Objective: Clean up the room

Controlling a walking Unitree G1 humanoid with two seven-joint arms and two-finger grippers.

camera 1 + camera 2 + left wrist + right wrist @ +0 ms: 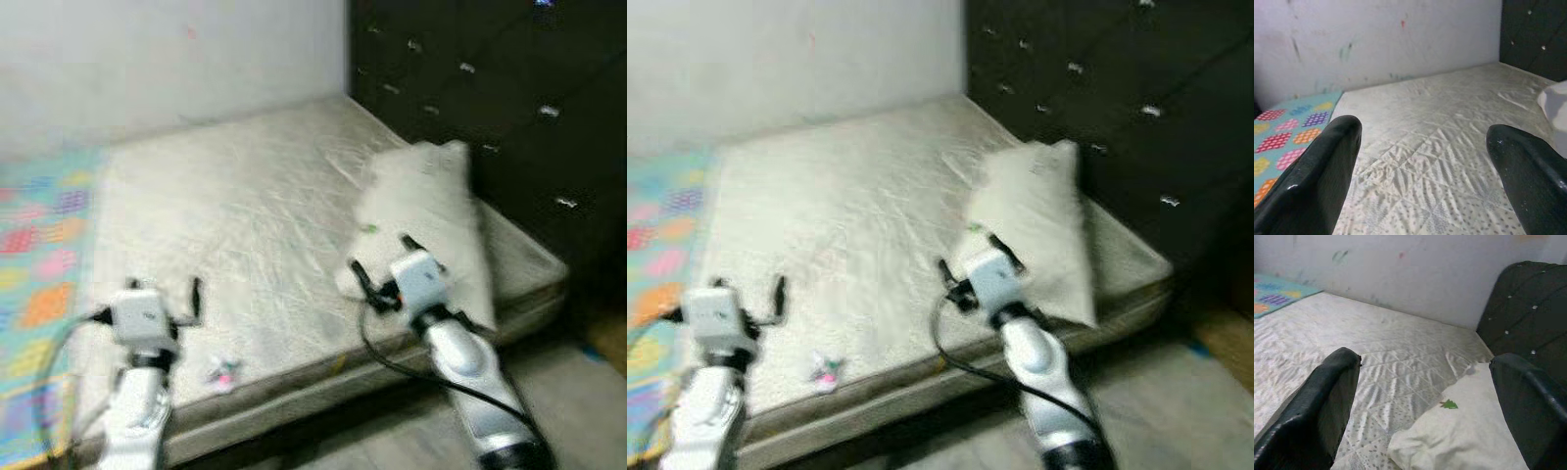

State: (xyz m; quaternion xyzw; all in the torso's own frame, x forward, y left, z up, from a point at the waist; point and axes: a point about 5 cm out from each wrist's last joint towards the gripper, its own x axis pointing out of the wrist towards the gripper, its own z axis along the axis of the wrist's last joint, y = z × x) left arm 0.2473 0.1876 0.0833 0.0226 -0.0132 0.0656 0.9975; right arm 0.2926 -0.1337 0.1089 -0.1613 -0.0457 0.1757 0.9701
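A white pillow with a small green mark lies on the right side of a bare quilted mattress, close to the black headboard. My right gripper is open just in front of the pillow's near end; in the right wrist view the pillow lies low between the two fingers. My left gripper is open above the mattress's front left part, with nothing between its fingers. A small crumpled white and pink item lies near the mattress's front edge.
A black tufted headboard stands along the right. A colourful dotted play mat lies on the left part of the mattress. A marked white wall runs behind. Grey floor shows at the front right.
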